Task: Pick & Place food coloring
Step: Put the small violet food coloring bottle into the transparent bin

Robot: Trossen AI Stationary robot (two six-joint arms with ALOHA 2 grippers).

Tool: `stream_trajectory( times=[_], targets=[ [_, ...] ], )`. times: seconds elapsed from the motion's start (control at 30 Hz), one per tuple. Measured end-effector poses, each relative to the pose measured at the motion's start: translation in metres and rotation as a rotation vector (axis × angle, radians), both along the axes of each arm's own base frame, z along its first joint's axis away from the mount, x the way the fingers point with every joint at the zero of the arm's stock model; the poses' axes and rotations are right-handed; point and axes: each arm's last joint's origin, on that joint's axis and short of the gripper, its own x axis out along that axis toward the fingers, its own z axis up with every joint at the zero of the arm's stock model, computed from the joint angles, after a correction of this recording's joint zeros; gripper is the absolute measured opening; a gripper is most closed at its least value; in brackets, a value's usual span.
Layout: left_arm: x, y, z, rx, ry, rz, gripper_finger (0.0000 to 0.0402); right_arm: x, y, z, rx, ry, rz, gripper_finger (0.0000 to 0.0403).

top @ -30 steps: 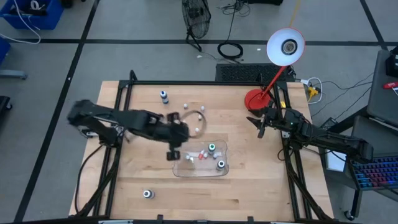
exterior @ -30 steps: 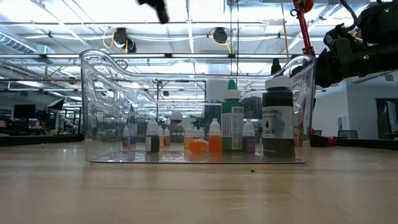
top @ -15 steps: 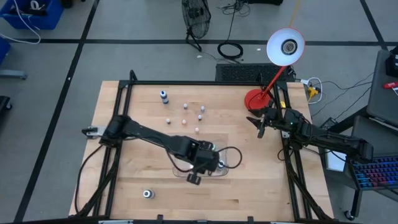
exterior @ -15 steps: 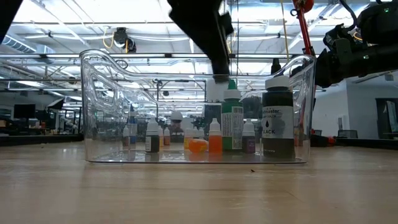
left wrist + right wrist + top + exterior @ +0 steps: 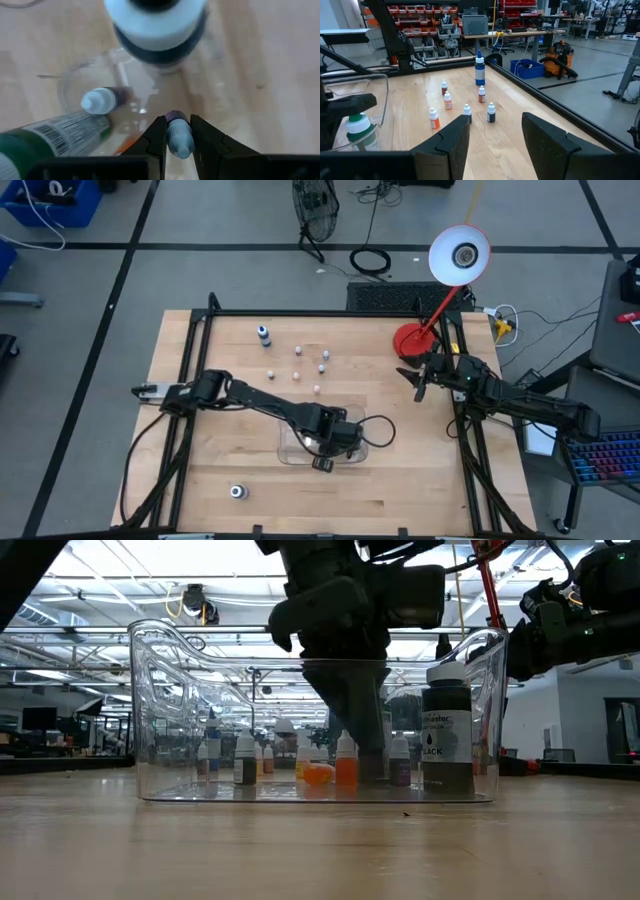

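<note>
My left gripper [image 5: 178, 131] reaches down into the clear plastic tray [image 5: 285, 452] and is shut on a tiny food coloring bottle [image 5: 178, 137] with a purple body and a pale cap. In the tray stand a black bottle [image 5: 447, 740], a green bottle [image 5: 50, 135] and small ones such as an orange one [image 5: 345, 762]. In the low view the gripper's fingers [image 5: 362, 730] hide the held bottle. Several small bottles [image 5: 298, 350] and a blue-topped one [image 5: 263, 334] stand on the far table. My right gripper [image 5: 492, 135] waits open at the right edge. My left gripper pinches the tiny bottle by its cap end [image 5: 180, 146] between its two fingers, coming steeply from above. The purple body [image 5: 175, 118] points down, away from the wrist. I cannot tell whether the bottle stands on the tray floor or hangs clear of it.
One more larger bottle [image 5: 237, 492] stands alone near the front left. A red desk lamp [image 5: 412, 338] is at the far right corner. Bare wood lies to the left of and in front of the tray.
My left gripper has swung from the tray's far left side toward the table's right and near edges, then come down inside the tray. In the low view it now stands in front of the green bottle. The right arm has kept still.
</note>
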Motion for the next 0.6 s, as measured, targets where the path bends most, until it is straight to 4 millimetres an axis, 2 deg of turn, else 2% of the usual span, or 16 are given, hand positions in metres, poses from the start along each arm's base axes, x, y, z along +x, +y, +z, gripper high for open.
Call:
stream_trajectory(
  times=[0.37,0.6],
  targets=[
    [-0.0021,0.0007,-0.0037,-0.044,0.023,0.035,0.0067,0.0,0.0,-0.0001,0.001,0.001,0.0,0.0171],
    [-0.0034,-0.0047,-0.0038,-0.049,0.026,0.027,0.0153,0.0,0.0,-0.0001,0.0,0.001,0.0,0.0171]
  ],
)
